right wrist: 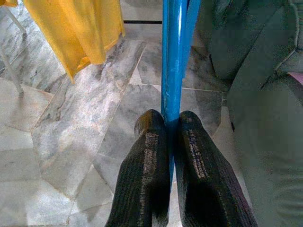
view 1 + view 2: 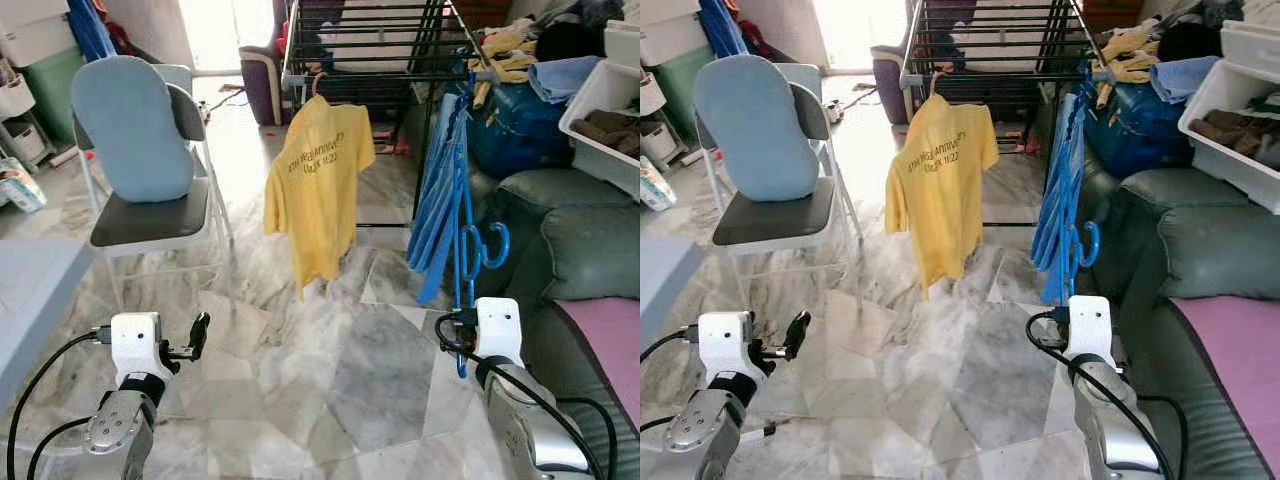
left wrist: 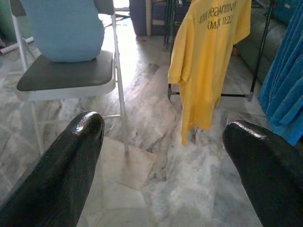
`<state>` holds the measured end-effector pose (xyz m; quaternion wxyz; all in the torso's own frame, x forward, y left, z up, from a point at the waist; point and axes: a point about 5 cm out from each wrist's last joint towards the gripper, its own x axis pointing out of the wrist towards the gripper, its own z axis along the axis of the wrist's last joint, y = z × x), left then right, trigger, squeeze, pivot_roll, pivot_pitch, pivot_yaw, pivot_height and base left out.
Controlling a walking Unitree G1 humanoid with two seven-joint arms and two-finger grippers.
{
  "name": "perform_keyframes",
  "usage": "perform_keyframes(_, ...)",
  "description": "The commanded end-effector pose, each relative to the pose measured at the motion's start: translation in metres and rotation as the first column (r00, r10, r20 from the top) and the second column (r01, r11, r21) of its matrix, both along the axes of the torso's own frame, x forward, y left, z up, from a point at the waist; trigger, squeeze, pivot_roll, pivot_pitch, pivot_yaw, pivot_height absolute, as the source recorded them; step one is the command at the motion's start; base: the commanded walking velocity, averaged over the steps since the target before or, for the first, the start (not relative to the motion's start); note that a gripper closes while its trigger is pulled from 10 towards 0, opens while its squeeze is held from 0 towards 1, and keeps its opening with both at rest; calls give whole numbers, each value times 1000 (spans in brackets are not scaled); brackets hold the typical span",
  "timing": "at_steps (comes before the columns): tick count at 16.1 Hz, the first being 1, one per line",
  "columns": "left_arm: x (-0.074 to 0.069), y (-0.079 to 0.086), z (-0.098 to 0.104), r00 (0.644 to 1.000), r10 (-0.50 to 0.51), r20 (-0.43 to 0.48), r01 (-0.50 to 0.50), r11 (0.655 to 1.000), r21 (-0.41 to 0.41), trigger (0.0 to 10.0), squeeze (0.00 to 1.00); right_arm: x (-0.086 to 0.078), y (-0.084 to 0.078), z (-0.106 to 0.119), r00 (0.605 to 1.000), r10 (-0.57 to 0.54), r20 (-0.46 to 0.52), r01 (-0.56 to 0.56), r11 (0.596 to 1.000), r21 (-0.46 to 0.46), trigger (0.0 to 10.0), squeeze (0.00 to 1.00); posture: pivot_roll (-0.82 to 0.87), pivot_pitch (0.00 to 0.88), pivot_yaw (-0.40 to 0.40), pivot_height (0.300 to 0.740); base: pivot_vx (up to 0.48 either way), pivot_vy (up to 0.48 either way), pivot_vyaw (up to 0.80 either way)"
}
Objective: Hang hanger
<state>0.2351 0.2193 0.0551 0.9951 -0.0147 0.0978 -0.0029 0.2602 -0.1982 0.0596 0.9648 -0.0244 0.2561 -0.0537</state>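
A blue plastic hanger [image 2: 461,215] stands upright at the right, its hook [image 2: 494,245] curling toward the sofa. It is beside a blue cloth [image 2: 433,200] that hangs from the corner of the black drying rack [image 2: 370,45]. My right gripper [image 1: 171,127] is shut on the hanger's blue bar [image 1: 173,56], low down near the floor. A yellow T-shirt [image 2: 318,180] hangs from the rack's front rail. My left gripper [image 3: 163,137] is open and holds nothing, low at the left above the marble floor.
A folding chair [image 2: 150,215] with a light-blue cushion [image 2: 130,125] stands to the left of the shirt. A grey-green sofa [image 2: 585,250] fills the right side, close to my right arm. White bins [image 2: 605,120] and piled laundry [image 2: 560,75] sit behind it.
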Motion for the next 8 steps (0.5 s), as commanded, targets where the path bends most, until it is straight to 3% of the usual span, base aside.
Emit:
perform_keyframes(1, 3, 1, 1, 1000, -14, 6, 14, 1000, 16, 10000, 0, 3, 0, 6, 999, -3, 35, 3, 1000, -8, 10000, 0, -59, 0, 21, 740, 0, 0, 0)
perform_keyframes(8, 6, -4, 0, 994, -104, 11, 105, 993, -49, 10000, 0, 5, 0, 7, 999, -13, 37, 13, 1000, -1, 10000, 0, -59, 0, 16, 740, 0, 0, 0)
